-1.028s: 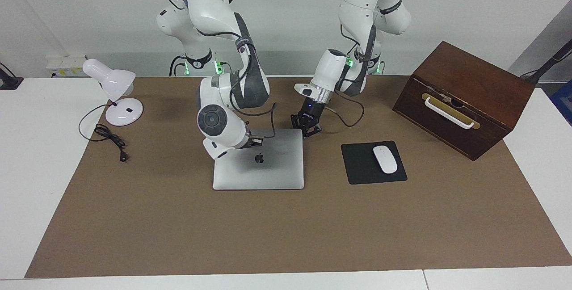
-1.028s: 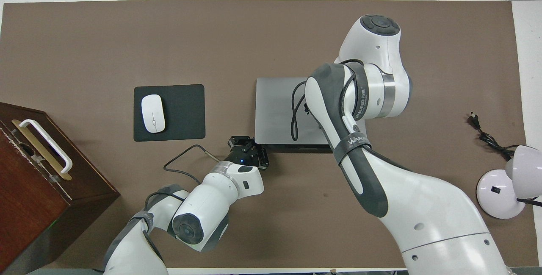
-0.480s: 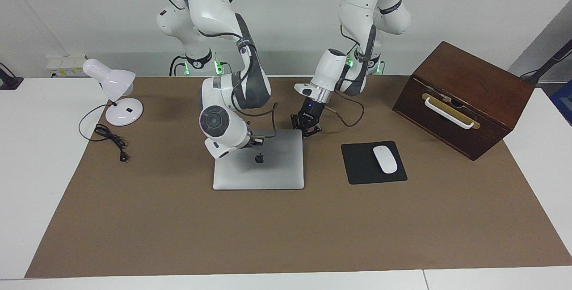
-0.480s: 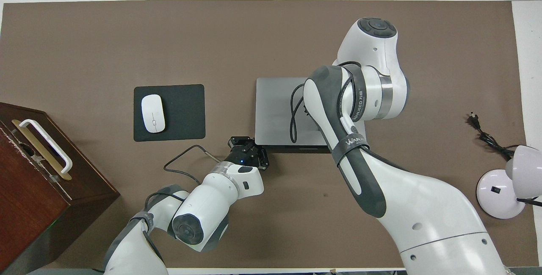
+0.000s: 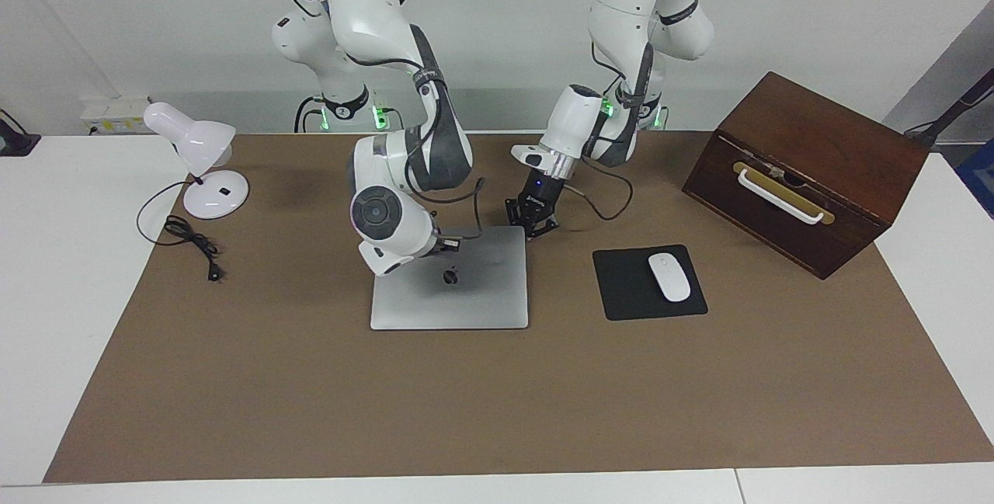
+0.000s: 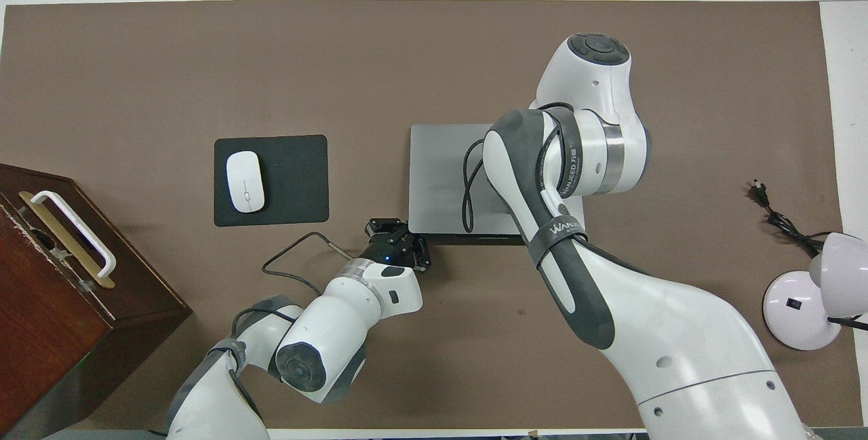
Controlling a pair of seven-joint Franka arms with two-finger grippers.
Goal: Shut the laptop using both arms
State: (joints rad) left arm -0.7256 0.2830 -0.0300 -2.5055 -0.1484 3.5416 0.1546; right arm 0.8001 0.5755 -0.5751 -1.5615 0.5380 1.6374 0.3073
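Observation:
The silver-grey laptop (image 5: 466, 298) lies on the brown mat with its lid down flat and the dark logo facing up; it also shows in the overhead view (image 6: 437, 175). My right gripper (image 5: 448, 241) is low over the lid's edge nearer to the robots, mostly hidden under its own white wrist, and hidden in the overhead view. My left gripper (image 5: 531, 220) is down at the laptop's corner nearer to the robots, toward the left arm's end of the table; in the overhead view the left gripper (image 6: 397, 239) sits beside that corner.
A black mousepad (image 5: 621, 290) with a white mouse (image 5: 669, 276) lies beside the laptop toward the left arm's end. A brown wooden box (image 5: 808, 170) with a white handle stands past it. A white desk lamp (image 5: 203, 166) and its cord (image 5: 190, 240) are at the right arm's end.
My right arm's wrist and elbow have come down very slightly over the lid. The laptop lid and my left gripper have not visibly moved.

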